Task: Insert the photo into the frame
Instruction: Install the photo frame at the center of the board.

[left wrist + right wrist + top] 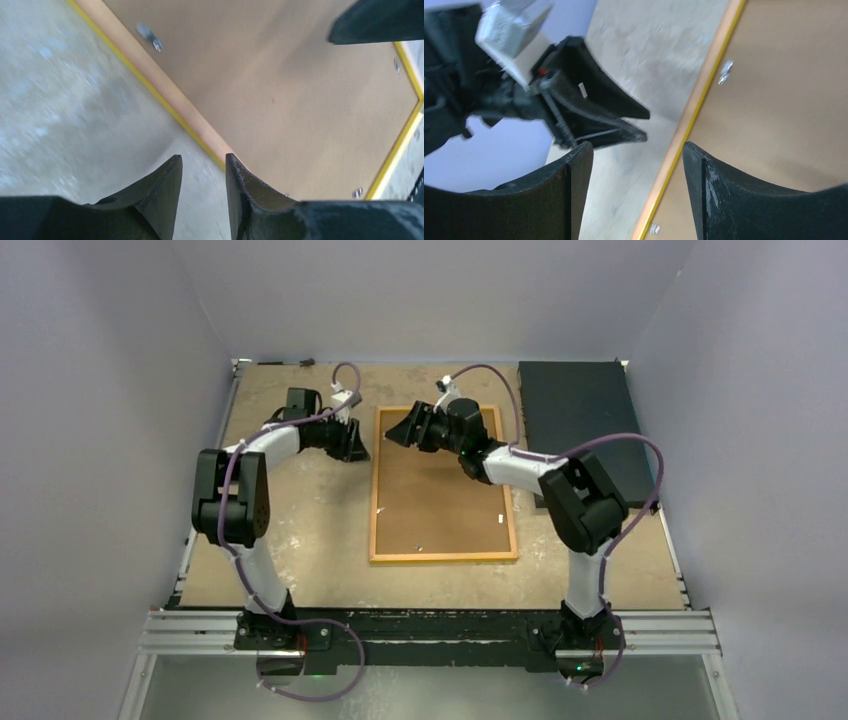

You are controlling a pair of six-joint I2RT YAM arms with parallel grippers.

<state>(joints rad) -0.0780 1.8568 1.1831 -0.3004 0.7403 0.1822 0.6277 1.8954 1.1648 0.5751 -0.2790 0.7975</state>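
The frame (443, 557) lies face down mid-table, its yellow border and light wood rim showing, with the brown backing board (440, 495) set in it. The photo is not in view. My left gripper (353, 446) is open and empty, hovering just off the frame's far left edge (150, 70), fingertips (170, 165) above the table. My right gripper (396, 432) is open and empty above the same far left corner, straddling the frame's edge (696, 107). The two grippers face each other closely; the left gripper also shows in the right wrist view (589, 107).
A dark rectangular mat (580, 410) lies at the far right of the table. Small metal clips (150, 37) sit on the frame's rim around the backing board (784, 90). Grey walls enclose the table on three sides.
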